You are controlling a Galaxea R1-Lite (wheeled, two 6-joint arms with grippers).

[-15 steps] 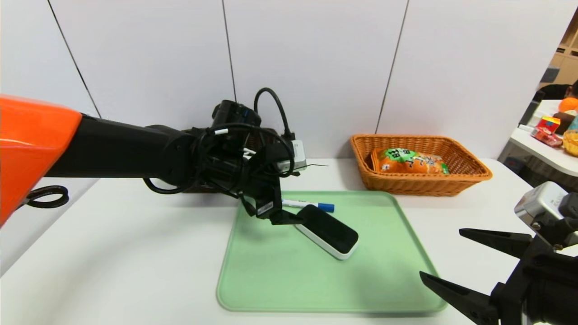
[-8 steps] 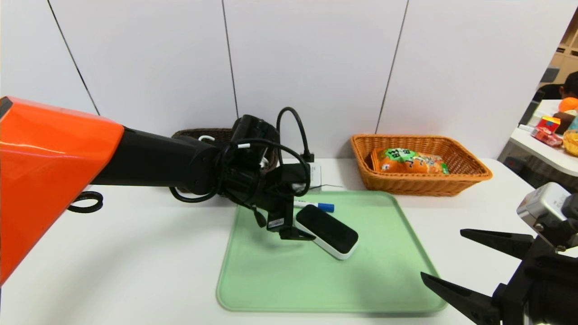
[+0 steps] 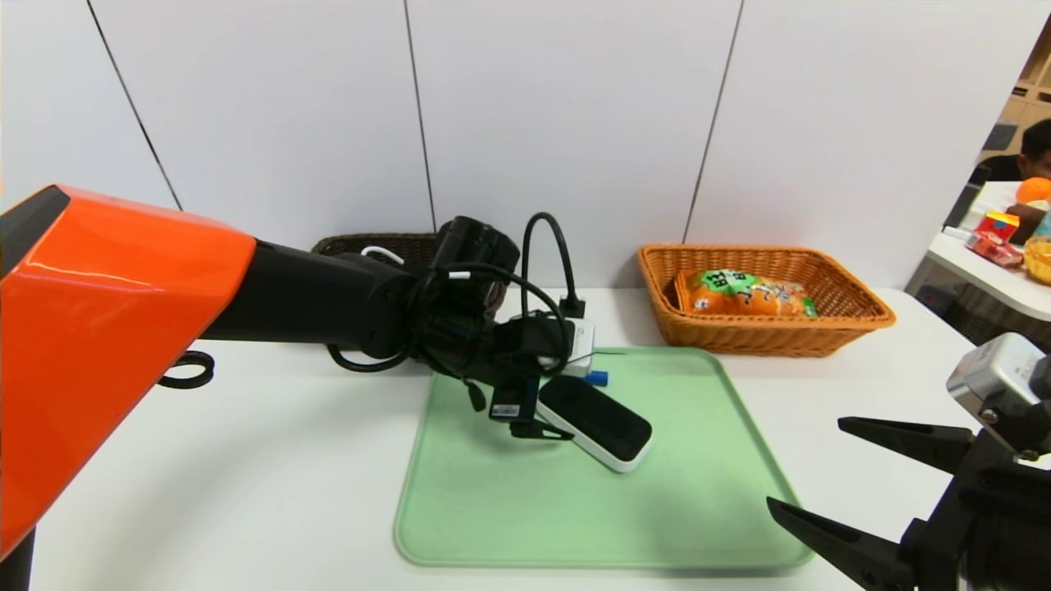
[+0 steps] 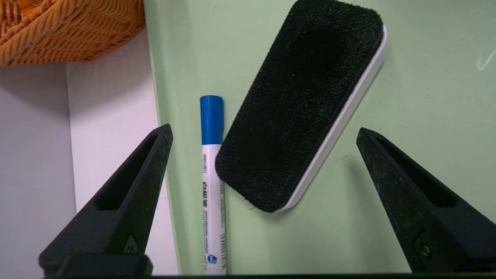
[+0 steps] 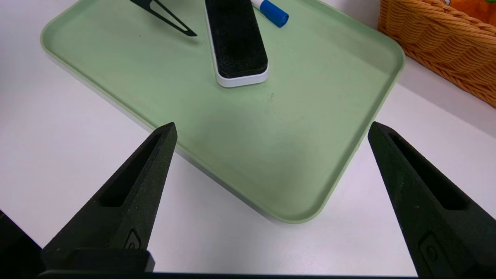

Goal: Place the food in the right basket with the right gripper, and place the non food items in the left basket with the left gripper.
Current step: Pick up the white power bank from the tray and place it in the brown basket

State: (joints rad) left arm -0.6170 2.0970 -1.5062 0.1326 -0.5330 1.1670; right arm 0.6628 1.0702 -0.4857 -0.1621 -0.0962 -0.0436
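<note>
My left gripper [image 3: 543, 413] is open low over the green tray [image 3: 509, 509]. In the left wrist view the left gripper [image 4: 263, 130] straddles the near end of a black-topped white eraser [image 4: 298, 100] and the blue-capped white marker [image 4: 211, 174] lying against it. In the head view the eraser [image 3: 595, 419] lies slanted and only the marker's cap [image 3: 597, 378] shows. The orange snack bag [image 3: 751, 294] lies in the orange-tan right basket [image 3: 854, 316]. The dark brown left basket [image 3: 361, 243] is behind my left arm; a loop of white cord [image 3: 379, 252] shows in it. My right gripper [image 3: 805, 464] is open and empty.
The right gripper [image 5: 271, 128] hovers over the tray's near right corner [image 5: 310, 201], with the right basket [image 5: 438, 38] beyond it. White wall panels stand close behind both baskets. A second table with colourful objects [image 3: 998, 234] is at the far right.
My left arm has swung right and lower over the tray, bringing its open fingers around the eraser's end and the marker; its wrist now hides most of the marker. The right arm has stayed put.
</note>
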